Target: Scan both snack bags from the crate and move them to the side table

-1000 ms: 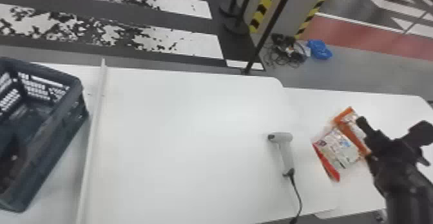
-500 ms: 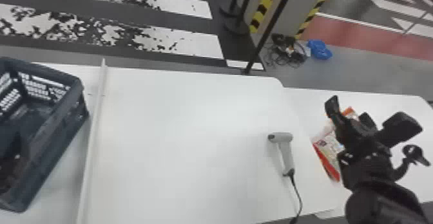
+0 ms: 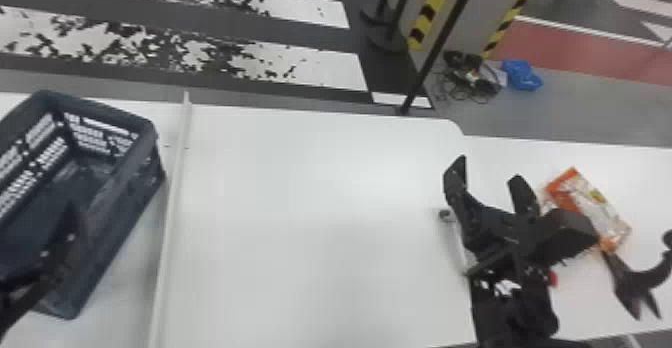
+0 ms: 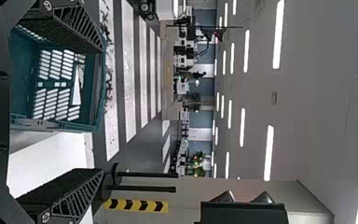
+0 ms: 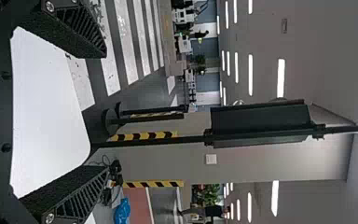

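Nearest, with twelve o'clock straight ahead of the robot, the left gripper waits at ten o'clock over the crate, its fingers wide apart and nothing between them, presumably kept there to be at hand for picking out of it; no bag can be made out in the part of the crate left uncovered by the arm, so its share looks done; the pale rail beside the crate seems meant to mark off the scanning space on the bench; at one o'clock the right gripper is likewise spread wide and empty, over the bench's right-hand end, with the scanner largely behind it, set there probably so each bag passes it on its way across; at two o'clock the orange snack bag lies flat on the side bench, loose and laid down as if delivered; a red edge near it is likely the second snack bag, mostly hidden by the right arm; the job therefore looks all but finished, with drawing the right arm back clear of scanner and bags the likely next need; farthest, at one o'clock, a blue bundle and cables lie on the floor.
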